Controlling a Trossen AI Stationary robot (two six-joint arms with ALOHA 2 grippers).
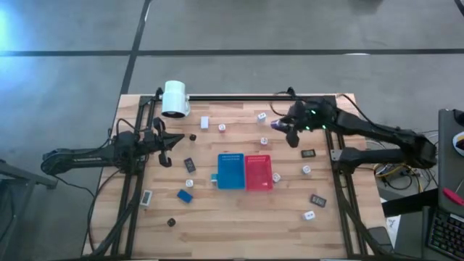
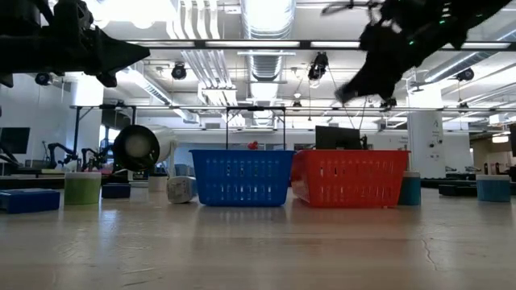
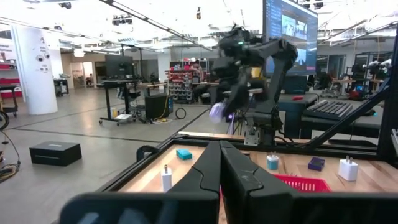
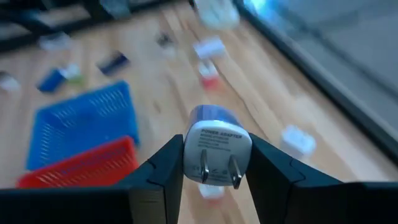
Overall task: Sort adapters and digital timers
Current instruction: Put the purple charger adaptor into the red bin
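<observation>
My right gripper (image 1: 280, 126) is raised over the far right part of the table, shut on a white and purple adapter (image 4: 217, 144). My left gripper (image 1: 174, 142) waits shut at the left side, touching nothing. More small white adapters (image 1: 205, 122) (image 1: 307, 170) and flat digital timers (image 1: 190, 164) (image 1: 308, 153) (image 1: 185, 196) lie scattered flat on the wood. A blue basket (image 1: 231, 171) and a red basket (image 1: 259, 172) stand side by side in the middle. My right gripper pinches the adapter by its two opposite sides (image 4: 189, 148) between its two fingers. The white prong face (image 4: 219, 155) and its two prongs point back toward the wrist. The fingers slant down from the table's right. The adapter is lifted clear of the table.
A big white cylinder (image 1: 175, 98) lies at the far left corner beside a black rail (image 1: 239, 96) along the far edge. Black frame rails run down both sides of the table. Bare wood lies near the front edge between the loose pieces.
</observation>
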